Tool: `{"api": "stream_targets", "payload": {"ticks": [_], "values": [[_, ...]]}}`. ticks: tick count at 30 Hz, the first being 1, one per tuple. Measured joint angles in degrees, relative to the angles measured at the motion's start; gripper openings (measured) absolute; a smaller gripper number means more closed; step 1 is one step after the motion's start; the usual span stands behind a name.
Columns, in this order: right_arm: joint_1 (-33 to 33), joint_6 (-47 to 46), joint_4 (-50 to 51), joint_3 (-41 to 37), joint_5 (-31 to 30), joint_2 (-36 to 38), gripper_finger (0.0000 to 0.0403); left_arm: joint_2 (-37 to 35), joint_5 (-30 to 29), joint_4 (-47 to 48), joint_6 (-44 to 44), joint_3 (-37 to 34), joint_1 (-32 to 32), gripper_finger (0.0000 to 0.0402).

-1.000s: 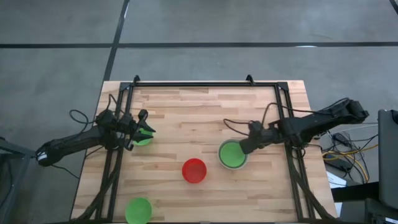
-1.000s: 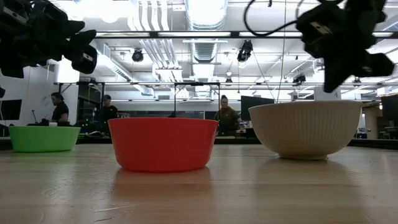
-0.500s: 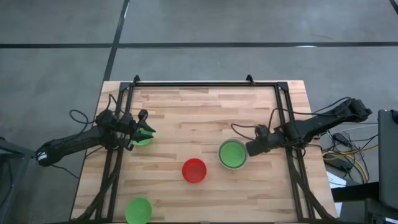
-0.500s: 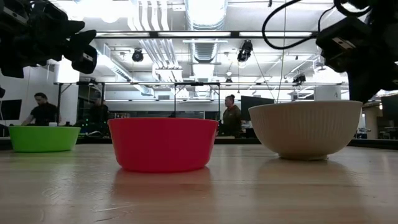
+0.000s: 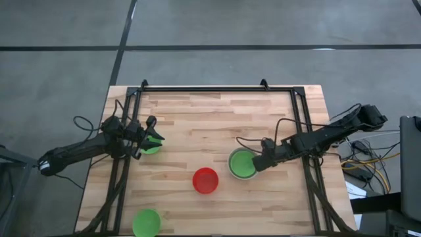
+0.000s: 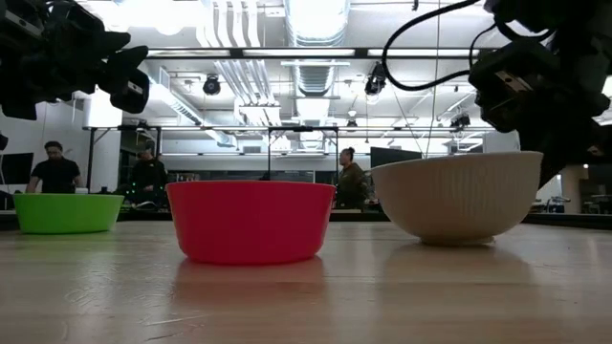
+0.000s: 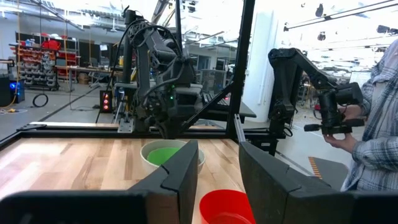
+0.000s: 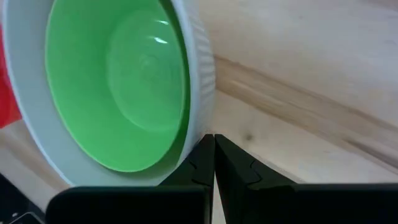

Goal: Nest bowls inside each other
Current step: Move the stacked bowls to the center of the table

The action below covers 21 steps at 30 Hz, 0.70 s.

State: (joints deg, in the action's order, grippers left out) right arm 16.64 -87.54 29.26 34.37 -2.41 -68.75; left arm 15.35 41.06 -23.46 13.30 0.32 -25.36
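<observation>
High view shows a wooden table [image 5: 217, 125] with two dark arms reaching in from the sides. At about 4 o'clock of the table's middle sits the big pale grey-white bowl [image 5: 231, 158], with a green bowl [image 5: 245, 164] nested inside it. The right gripper [image 5: 258, 162] presses against this pair's rim at 3 o'clock, its jaws clenched tight with nothing between them. A red bowl [image 5: 205, 180] stands alone at 6 o'clock, close by. Another green bowl [image 5: 146, 222] sits far off at 7 o'clock, by the table's edge. At 9 o'clock the left gripper [image 5: 155, 138] hangs over a third green bowl [image 5: 150, 149], jaws spread, holding nothing.
</observation>
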Motion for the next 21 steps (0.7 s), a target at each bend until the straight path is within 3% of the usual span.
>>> {"api": "stream_targets", "payload": {"ticks": [21], "values": [[-0.2, 2.0, -12.1, 0.0, -1.8, -3.8, 0.0009, 0.0, 0.0, 0.0, 0.0, 0.0, 0.0, 0.0122]]}}
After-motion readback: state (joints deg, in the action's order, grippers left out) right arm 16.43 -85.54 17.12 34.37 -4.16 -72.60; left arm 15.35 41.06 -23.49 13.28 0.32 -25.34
